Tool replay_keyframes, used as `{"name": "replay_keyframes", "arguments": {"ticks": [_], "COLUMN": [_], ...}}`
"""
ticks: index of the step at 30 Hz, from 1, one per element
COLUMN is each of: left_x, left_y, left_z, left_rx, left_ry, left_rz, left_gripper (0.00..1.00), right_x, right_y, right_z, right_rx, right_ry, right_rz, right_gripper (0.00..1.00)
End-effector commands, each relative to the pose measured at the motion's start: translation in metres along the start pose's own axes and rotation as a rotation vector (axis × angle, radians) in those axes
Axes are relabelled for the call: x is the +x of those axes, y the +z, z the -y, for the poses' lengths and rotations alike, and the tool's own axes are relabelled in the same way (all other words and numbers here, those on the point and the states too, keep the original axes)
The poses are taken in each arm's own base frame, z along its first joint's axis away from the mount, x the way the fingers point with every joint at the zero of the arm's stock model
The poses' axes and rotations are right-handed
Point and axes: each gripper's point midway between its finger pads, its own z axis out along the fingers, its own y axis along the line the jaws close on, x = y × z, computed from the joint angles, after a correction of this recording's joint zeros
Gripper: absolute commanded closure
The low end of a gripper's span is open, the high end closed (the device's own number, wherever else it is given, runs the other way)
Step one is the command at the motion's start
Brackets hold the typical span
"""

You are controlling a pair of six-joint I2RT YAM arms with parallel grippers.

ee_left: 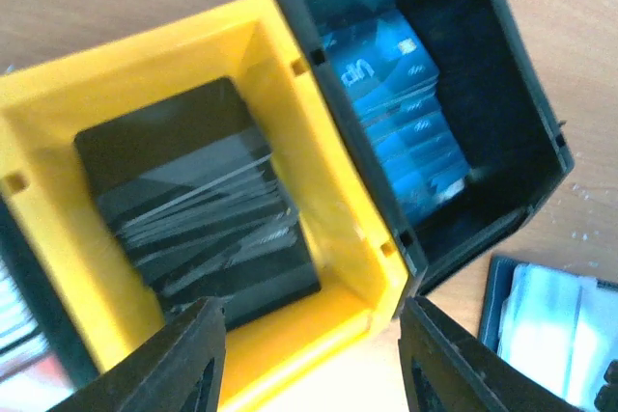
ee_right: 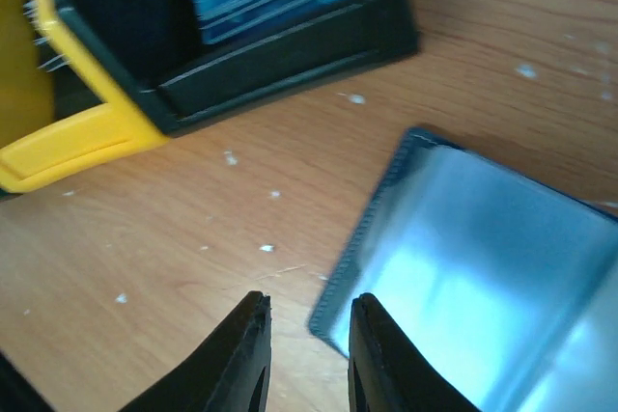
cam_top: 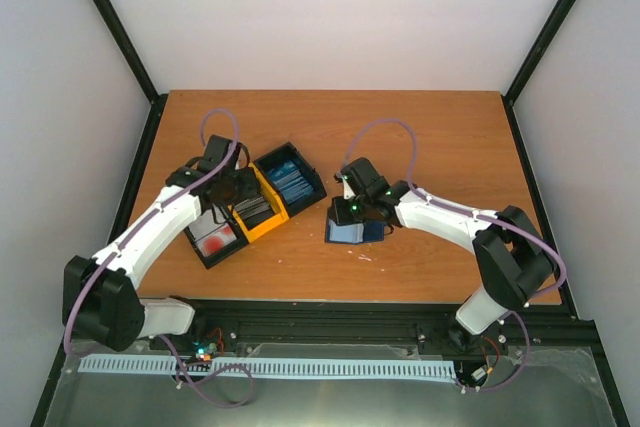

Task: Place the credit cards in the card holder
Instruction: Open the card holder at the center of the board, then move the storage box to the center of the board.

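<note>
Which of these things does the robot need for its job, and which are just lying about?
Needed: blue cards, dark grey cards, white card with red blotch, card holder.
Just there: black-and-yellow tray, white specks, table.

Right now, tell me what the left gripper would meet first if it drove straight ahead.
Probably the dark grey cards stacked in the yellow compartment: the open left gripper points into it, though its near wall could come first.
</note>
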Motion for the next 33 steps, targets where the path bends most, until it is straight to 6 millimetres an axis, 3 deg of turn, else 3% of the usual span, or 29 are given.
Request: {"name": "replay_keyframes", "arguments": {"ticks": [1, 4, 7, 11, 13, 21, 29, 33], "left_x": [0.027, 0.058, 0.091, 0.122, 0.127, 0.079, 0.071, 0.059], "left_y": [-0.031, -0.053, -0.074, -0.064, -0.053, -0.006, 0.013, 0.026], "left_z": [-0.029, -0.056, -0.088, -0.099, -0.098, -0.087, -0.097, -0.087], "left_rx": [-0.133, -0.277, -0.449, -0.469, -0.462, -0.439, -0.465, -0.390], "left_ry": [-0.109, -0.258, -0.361, -0.421, -0.433, -0.325, -0.254, -0.181], "left_rz": [-0.100, -0.188, -0.263, -0.335, -0.354, -0.246, -0.219, -0.186], "left_gripper": [0.50, 0.51, 0.58, 0.64, 0.67, 0.71, 0.75, 0.76], "right_x": [-0.006, -0.007, -0.005, 0.000, 0.001, -0.003, -0.010, -0.010], "right_y": [-0.002, -0.007, -0.011, -0.011, -0.013, -0.024, -0.033, -0.031], "right_z": [-0.029, -0.028, -0.023, -0.015, -0.013, -0.005, -0.001, -0.002], "right_rx": [-0.081, -0.070, -0.044, -0.006, 0.019, 0.066, 0.096, 0.089], "right_ry": [-0.078, -0.089, -0.101, -0.130, -0.146, -0.204, -0.198, -0.190], "right_rz": [-0.014, -0.003, -0.007, -0.035, -0.054, -0.031, 0.000, -0.003], "right_gripper": [0.77, 0.77, 0.77, 0.77, 0.77, 0.77, 0.77, 0.77]}}
